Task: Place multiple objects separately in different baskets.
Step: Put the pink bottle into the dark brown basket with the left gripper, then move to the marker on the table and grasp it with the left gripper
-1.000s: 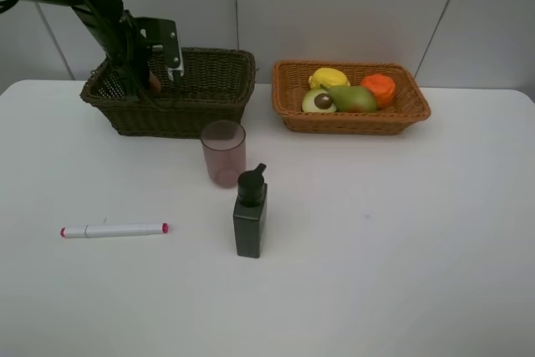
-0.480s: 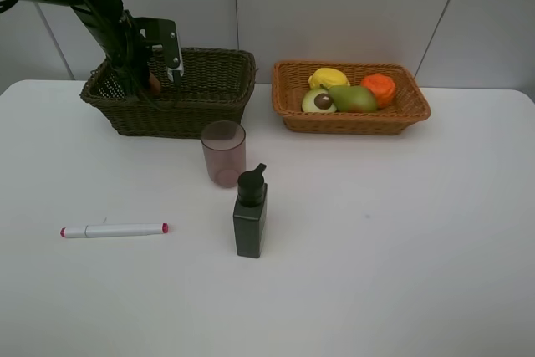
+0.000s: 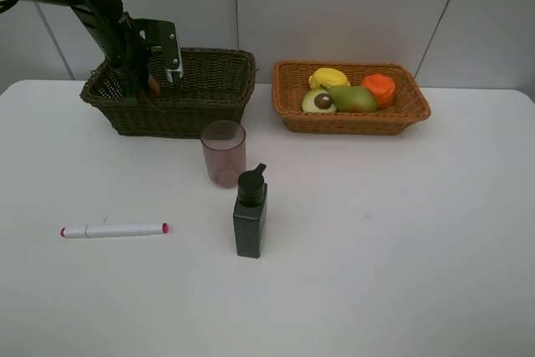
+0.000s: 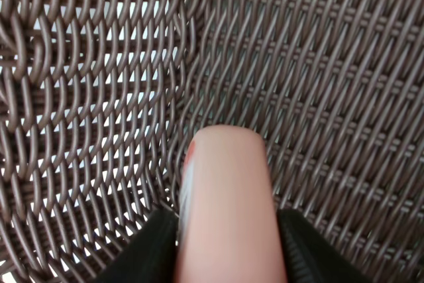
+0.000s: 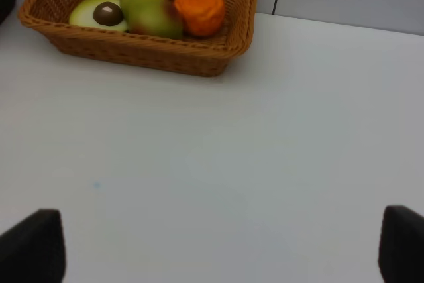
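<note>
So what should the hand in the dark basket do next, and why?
Probably open and let go: the left hand grips the peach-pink bottle down inside the dark wicker basket, close to its woven wall, so the bottle should drop in.

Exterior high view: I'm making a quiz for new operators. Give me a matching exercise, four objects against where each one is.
1 marker
2 pump bottle
3 orange
4 peach-pink bottle

A in the orange-tan basket
B standing by the cup, nearer the camera
C lying flat on the table
D in the left gripper, inside the dark basket

Pairs: 1-C, 2-B, 3-A, 4-D
</note>
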Controlling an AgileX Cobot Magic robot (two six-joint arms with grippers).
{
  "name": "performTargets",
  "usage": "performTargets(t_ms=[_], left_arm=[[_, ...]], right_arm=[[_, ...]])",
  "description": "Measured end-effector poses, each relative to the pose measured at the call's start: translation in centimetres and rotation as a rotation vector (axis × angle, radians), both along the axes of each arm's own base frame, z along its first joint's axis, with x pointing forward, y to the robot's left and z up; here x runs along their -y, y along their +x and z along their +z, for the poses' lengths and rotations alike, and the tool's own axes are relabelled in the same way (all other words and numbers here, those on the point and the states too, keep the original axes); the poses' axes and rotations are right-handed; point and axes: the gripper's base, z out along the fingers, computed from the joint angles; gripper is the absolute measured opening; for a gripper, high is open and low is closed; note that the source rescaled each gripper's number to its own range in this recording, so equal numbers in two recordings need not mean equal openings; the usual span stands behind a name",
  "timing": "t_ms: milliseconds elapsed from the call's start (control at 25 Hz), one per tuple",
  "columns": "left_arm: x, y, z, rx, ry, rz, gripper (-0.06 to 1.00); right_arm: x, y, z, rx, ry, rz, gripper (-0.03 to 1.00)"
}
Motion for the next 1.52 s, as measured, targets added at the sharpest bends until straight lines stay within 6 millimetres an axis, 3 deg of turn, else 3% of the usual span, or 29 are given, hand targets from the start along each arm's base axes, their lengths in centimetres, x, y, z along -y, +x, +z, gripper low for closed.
performTargets(t_ms=[80, 240, 360, 920, 1240, 1520], left_arm=[[-0.1, 0.0, 0.0, 0.000, -0.009, 0.017, 0.46], [-0.4, 0.2, 0.0, 0.010, -0.023, 0.044, 0.77], [-0.8, 0.2, 0.0, 0.011, -0.024, 0.055, 0.88], [-1.9, 0.3, 0.7, 0.016, -0.038, 0.087, 0.90], [-2.1, -0.5, 4.6, 0.052, -0.103, 0.143, 0.90], [-2.3, -2.6, 8.8, 0.014, -0.145, 0.230, 0.90]], right_arm=[[0.0, 0.0, 0.0, 0.000, 0.000, 0.000, 1.00], [0.0, 0.0, 0.0, 0.000, 0.000, 0.000, 1.00], [0.0, 0.0, 0.0, 0.000, 0.000, 0.000, 1.00], [0.0, 0.0, 0.0, 0.000, 0.000, 0.000, 1.00], [0.0, 0.0, 0.0, 0.000, 0.000, 0.000, 1.00], [0.0, 0.0, 0.0, 0.000, 0.000, 0.000, 1.00]])
